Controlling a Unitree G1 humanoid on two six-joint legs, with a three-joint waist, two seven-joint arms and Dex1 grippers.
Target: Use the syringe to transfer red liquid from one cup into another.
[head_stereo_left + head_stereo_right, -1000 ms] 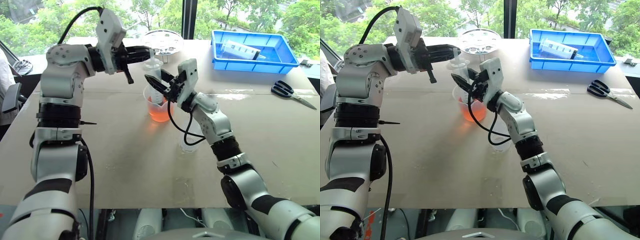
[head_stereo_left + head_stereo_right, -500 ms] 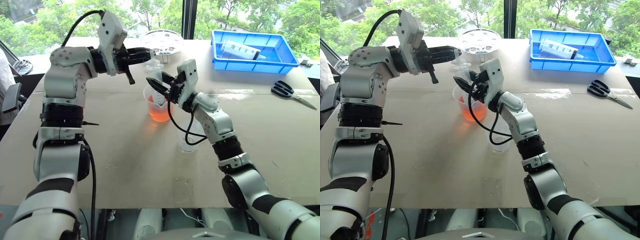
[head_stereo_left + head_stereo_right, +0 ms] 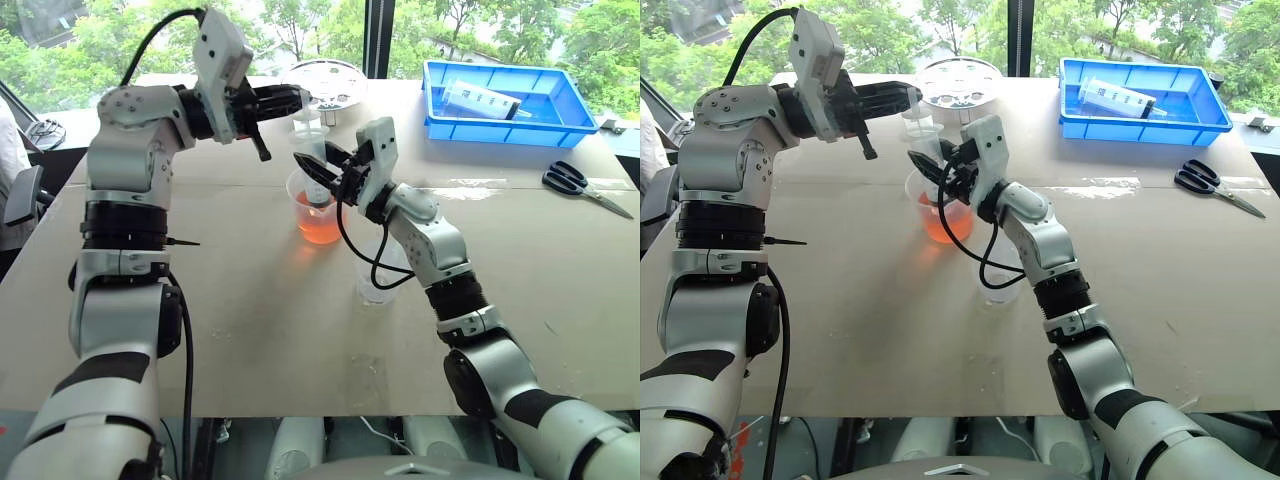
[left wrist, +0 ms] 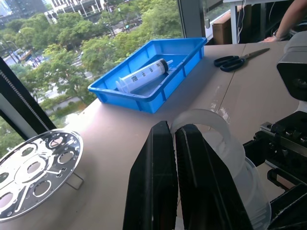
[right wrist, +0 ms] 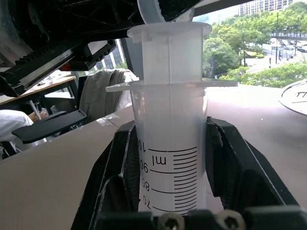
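Note:
The syringe (image 3: 311, 150) stands upright in the taller spouted beaker (image 3: 312, 212), which holds red liquid (image 3: 320, 231) in its lower part. My right gripper (image 3: 318, 168) is shut on the syringe barrel (image 5: 170, 158), one black finger (image 5: 229, 165) on each side, just under the flange. Reaching in level from the left, my left gripper (image 3: 299, 98) is shut on the white plunger ring (image 4: 204, 123) above the barrel. The shorter clear cup (image 3: 378, 282) stands nearer me, partly behind my right forearm.
A blue tray (image 3: 437, 112) at the back right holds a second syringe (image 3: 482, 99). Scissors (image 3: 584, 185) lie to the right of the cups. A round metal rack (image 3: 325, 80) stands behind the beaker. A person's sleeve (image 5: 14, 122) shows at the table's left.

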